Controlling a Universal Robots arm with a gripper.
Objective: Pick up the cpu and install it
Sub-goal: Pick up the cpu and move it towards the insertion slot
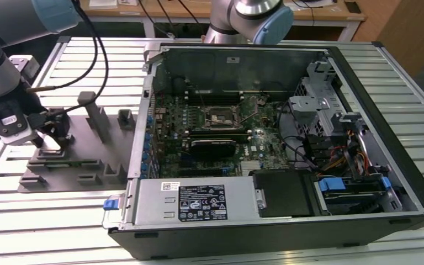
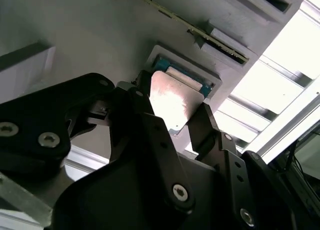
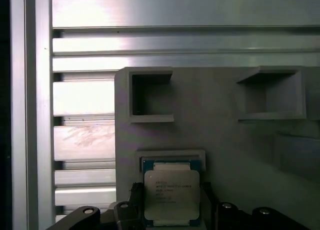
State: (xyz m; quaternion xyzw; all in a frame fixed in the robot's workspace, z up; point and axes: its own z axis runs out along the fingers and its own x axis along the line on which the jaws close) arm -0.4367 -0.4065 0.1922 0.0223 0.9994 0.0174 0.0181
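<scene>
The cpu (image 3: 171, 195), a flat square chip with a shiny silver top and a blue-green rim, sits at a shallow square recess of the grey parts holder (image 3: 220, 140). In both wrist views my gripper's (image 2: 172, 107) black fingers (image 2: 202, 122) press against two opposite edges of the cpu (image 2: 172, 97), shut on it. Whether the chip is lifted clear of the recess I cannot tell. In the exterior view the gripper (image 1: 50, 144) is low over the holder (image 1: 79, 149) on that view's left, well away from the dark motherboard socket (image 1: 220, 117) inside the open computer case.
The open computer case (image 1: 359, 72) lies on the slatted aluminium table (image 1: 388, 61), on the exterior view's right. Upright posts and blocks (image 1: 94, 113) stand on the holder close to the gripper. My arm's base (image 1: 260, 19) stands behind the case.
</scene>
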